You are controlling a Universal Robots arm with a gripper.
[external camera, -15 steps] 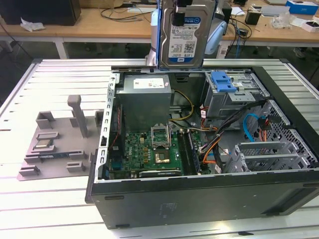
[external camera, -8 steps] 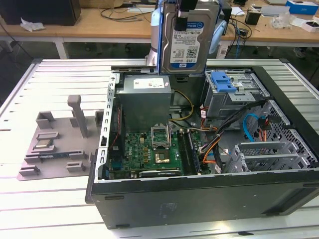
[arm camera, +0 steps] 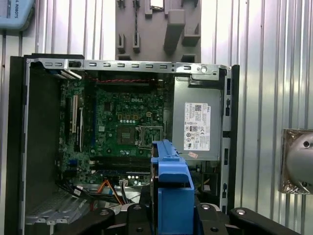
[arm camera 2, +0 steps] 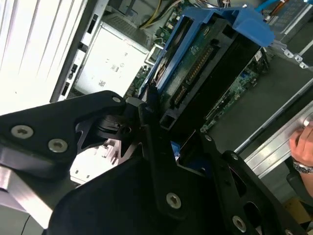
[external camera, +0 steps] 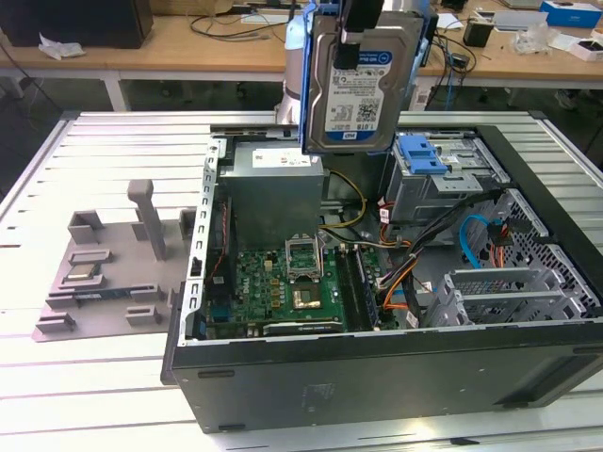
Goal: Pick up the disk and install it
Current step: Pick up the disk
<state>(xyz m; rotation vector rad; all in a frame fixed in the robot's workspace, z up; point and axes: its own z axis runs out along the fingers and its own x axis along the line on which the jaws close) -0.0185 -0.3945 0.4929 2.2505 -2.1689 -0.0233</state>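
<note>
Disk [external camera: 358, 85]: hangs upright in the air over the open case [external camera: 377, 377], label side facing the exterior view, blue carrier frame round its edges, touching nothing in the case.
Claw [external camera: 353, 42]: black fingers clamped on the disk's upper end.
Under the disk: grey power-supply box [external camera: 273, 184] and green motherboard [external camera: 273, 282].
Drive cage [external camera: 429, 184]: grey with a blue latch, inside the case, toward the exterior view's right of the disk and apart from it.
Table [external camera: 94, 405]: slatted metal, the case lying open on it.
Tray [external camera: 104, 273]: grey parts holder, at the exterior view's left of the case.
Person's hand [arm camera 2: 304, 142]: rests by the table rail in the second wrist view.
</note>
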